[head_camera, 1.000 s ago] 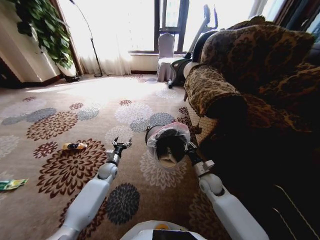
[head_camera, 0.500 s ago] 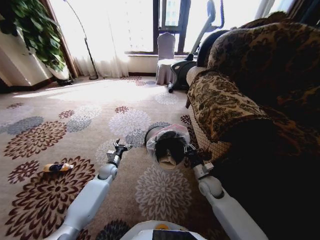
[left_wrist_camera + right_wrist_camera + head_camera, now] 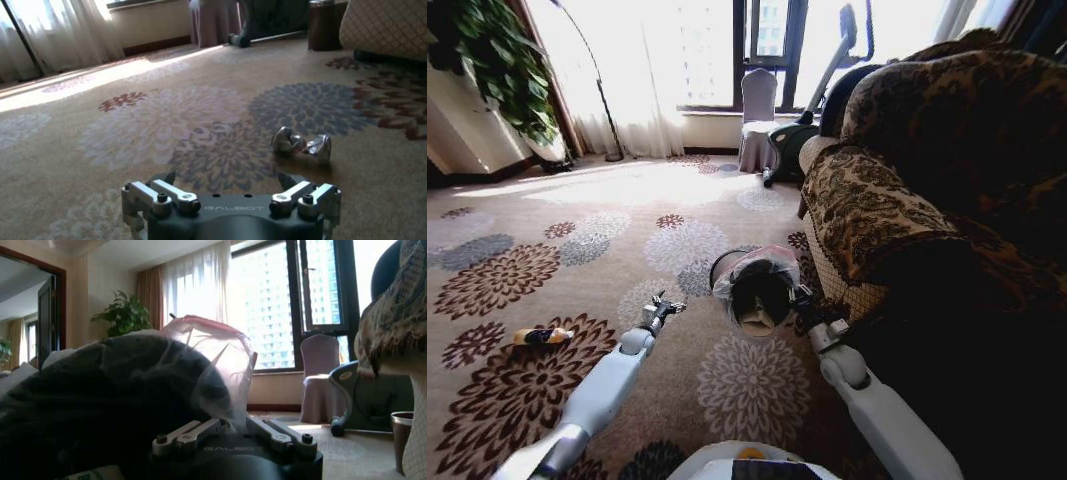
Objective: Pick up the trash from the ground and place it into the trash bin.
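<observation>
Right arm holds the bin tilted
Right gripper pinches the small round dark bag-lined trash bin; left gripper, at its 9 o'clock, reaches forward, jaws spread.

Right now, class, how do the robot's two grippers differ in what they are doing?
The right gripper is shut on the trash bin, carrying it tipped with its mouth toward the camera; the left gripper is open and holds nothing. The left reaches over bare carpet, the right runs alongside the sofa. Both extend forward.
</observation>
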